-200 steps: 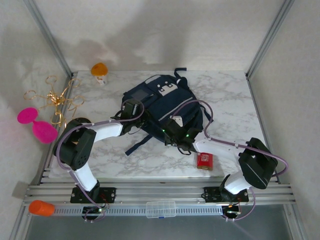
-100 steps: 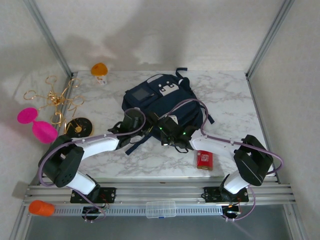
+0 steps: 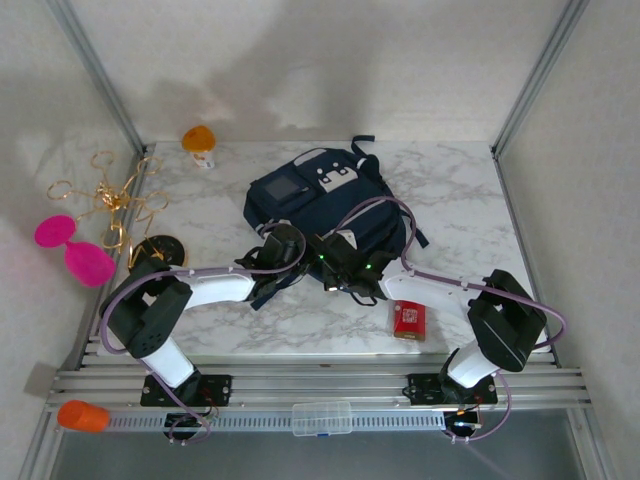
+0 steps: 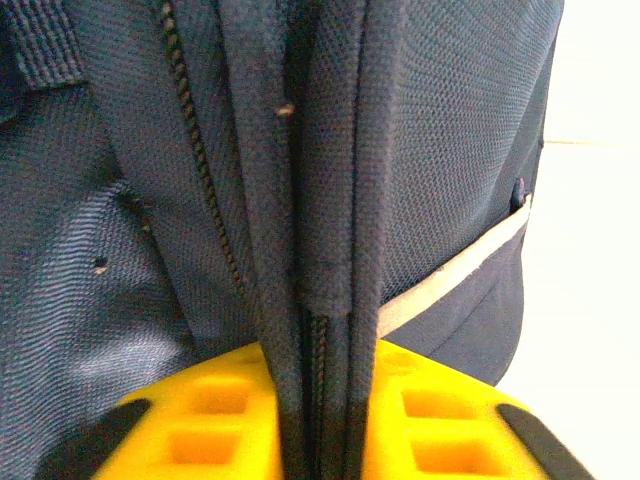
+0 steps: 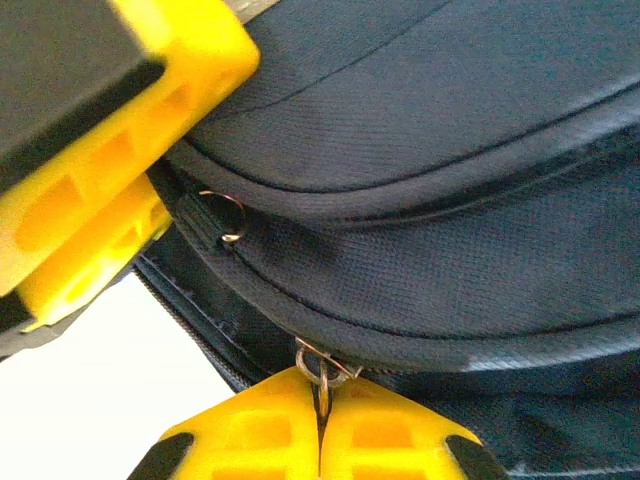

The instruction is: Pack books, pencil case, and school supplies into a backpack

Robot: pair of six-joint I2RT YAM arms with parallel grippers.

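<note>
At the near end of the backpack (image 3: 330,195), which lies in the middle of the surface (image 3: 460,190) with its top handle pointing far, both my arms meet; I read this as the opening step, before anything goes in. My left gripper (image 4: 320,385) is pinching a raised fold of the navy fabric along a zip seam, the cloth squeezed between its yellow fingers; my right gripper (image 5: 320,415) has its fingers pressed together on the small metal zipper pull (image 5: 318,362), the ring running down between the pads. A second pull ring (image 5: 230,215) hangs free just left of it in the right wrist view, beside the left gripper's fingers; the two grippers sit just beside each other, and I cannot tell whether they touch. The school supplies (image 3: 408,320), the little red box, lie on the surface near and to the right of the backpack, beside my right forearm and apart from the bag.

Next move, as I judge it: brace the fold with the left so the bag cannot slide, and draw the pull along the zip track with the right; the path should follow the track's curve, since a straight tug would likely drag the whole bag or slip the thin ring from the pads. How far the zip is open I cannot tell; the wrist views are too close to judge. Once the mouth gapes wide enough, the red box looks the nearest thing to fetch.
</note>
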